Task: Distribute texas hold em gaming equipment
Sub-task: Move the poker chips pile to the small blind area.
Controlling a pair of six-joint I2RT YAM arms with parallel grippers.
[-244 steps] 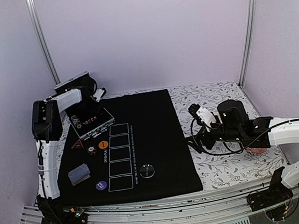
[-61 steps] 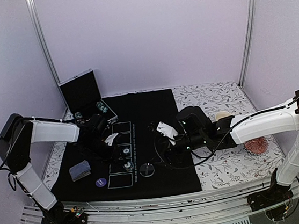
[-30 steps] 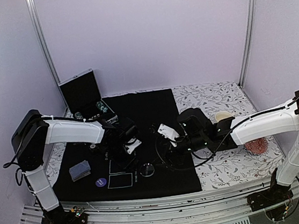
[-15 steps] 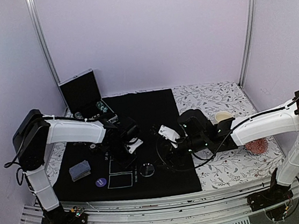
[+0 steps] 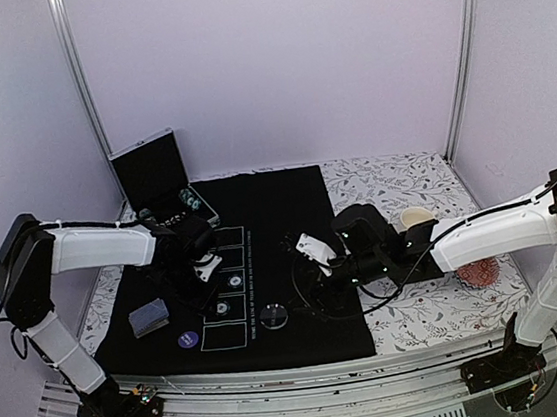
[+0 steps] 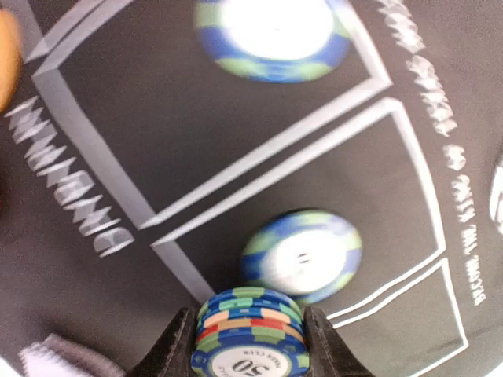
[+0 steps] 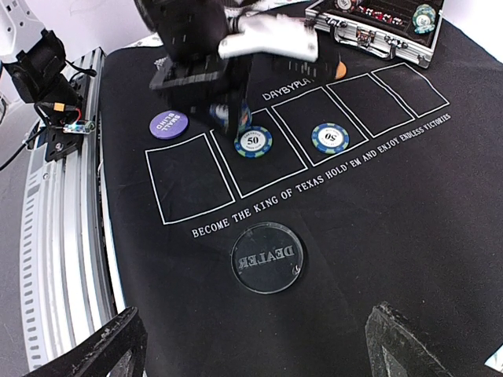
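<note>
A short stack of striped poker chips (image 6: 250,314) sits clamped in the left end effector (image 6: 250,353), just above the black mat (image 5: 287,197). Two single chips lie in neighbouring printed boxes, one (image 7: 253,142) in the second box from 6 o'clock and one (image 7: 330,137) in the third.

Eight seconds ago all five boxes were bare. Half a second ago the left arm reached further toward 3 o'clock; it has now drawn back toward 9 o'clock. I judge chip dealing is under way, with three boxes unfilled.

The card deck (image 5: 149,318) lies at 9 o'clock of the boxes. The right end effector (image 7: 251,349) hangs spread wide and empty at their 3 o'clock.

The left wrist view is blurred, so the stack's count is unclear. The left arm nearly hides the orange disc (image 7: 339,69), and I cannot find the red triangle.
</note>
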